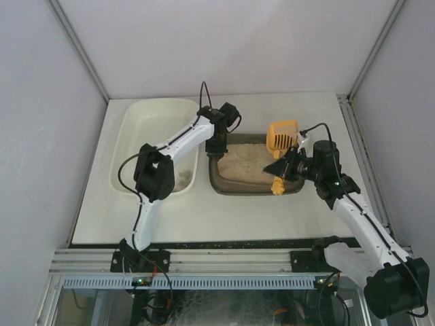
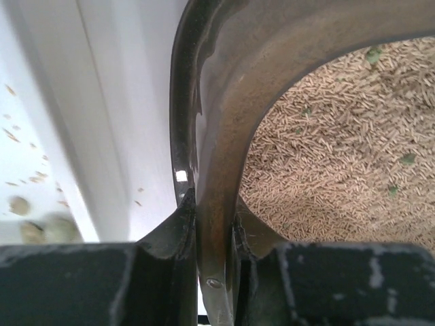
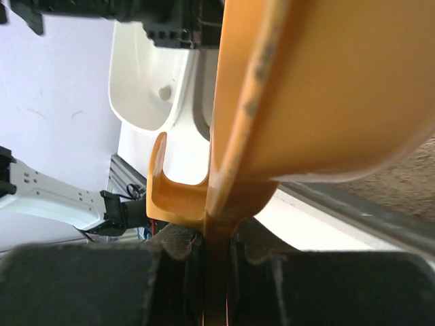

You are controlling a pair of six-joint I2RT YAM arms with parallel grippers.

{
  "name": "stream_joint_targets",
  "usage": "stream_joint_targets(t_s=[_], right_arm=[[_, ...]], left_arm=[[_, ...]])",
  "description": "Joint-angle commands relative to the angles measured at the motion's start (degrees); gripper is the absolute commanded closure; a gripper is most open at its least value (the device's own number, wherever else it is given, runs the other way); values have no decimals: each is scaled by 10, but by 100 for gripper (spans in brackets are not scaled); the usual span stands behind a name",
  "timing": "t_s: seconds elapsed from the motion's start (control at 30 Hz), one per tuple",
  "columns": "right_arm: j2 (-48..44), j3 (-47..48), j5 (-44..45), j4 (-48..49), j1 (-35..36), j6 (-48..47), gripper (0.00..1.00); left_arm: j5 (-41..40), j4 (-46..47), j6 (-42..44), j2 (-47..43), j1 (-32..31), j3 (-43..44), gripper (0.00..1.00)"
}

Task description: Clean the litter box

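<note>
Lying flat — litter box (image 1: 248,191) long axis left-right.

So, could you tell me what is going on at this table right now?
The two arms are cleaning a litter box. The left gripper is shut on the rim at its far left corner, steadying it. The right gripper holds an orange scoop by its handle, with the slotted head at the far right of the litter. The white tub, to the left of the box, holds some litter and a few clumps.
</note>
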Motion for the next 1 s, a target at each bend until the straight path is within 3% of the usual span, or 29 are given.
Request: stream_joint_targets(t_s=[0.0, 0.1, 0.2, 0.3, 0.37, 0.4, 0.6, 0.7, 0.83, 0.97], right_arm=[[-46, 3, 12, 20, -13, 20, 100], [-63, 5, 8, 13, -18, 27, 100], [-75, 9, 19, -2, -19, 27, 100], [-84, 11, 29, -18, -20, 30, 100], [-88, 11, 36, -22, -20, 33, 100], [-88, 11, 36, -23, -20, 34, 100], [-85, 11, 36, -16, -20, 38, 100], [-85, 10, 39, -13, -20, 41, 100], [-90, 3, 38, -8, -20, 44, 100], [-87, 3, 39, -5, -20, 42, 100]], left_arm=[[117, 83, -184, -93, -26, -32, 100], [149, 108, -225, -118, -36, -106, 100], [206, 191, -253, -163, -43, -219, 99], [242, 244, -253, -199, -45, -293, 62], [238, 239, -208, -208, -45, -287, 29], [231, 215, -175, -207, -45, -267, 22], [160, 106, 14, -213, -46, -163, 15], [144, 95, 206, -220, -46, -95, 19], [162, 156, 460, -251, -39, -84, 19], [201, 208, 632, -214, -26, -67, 15]])
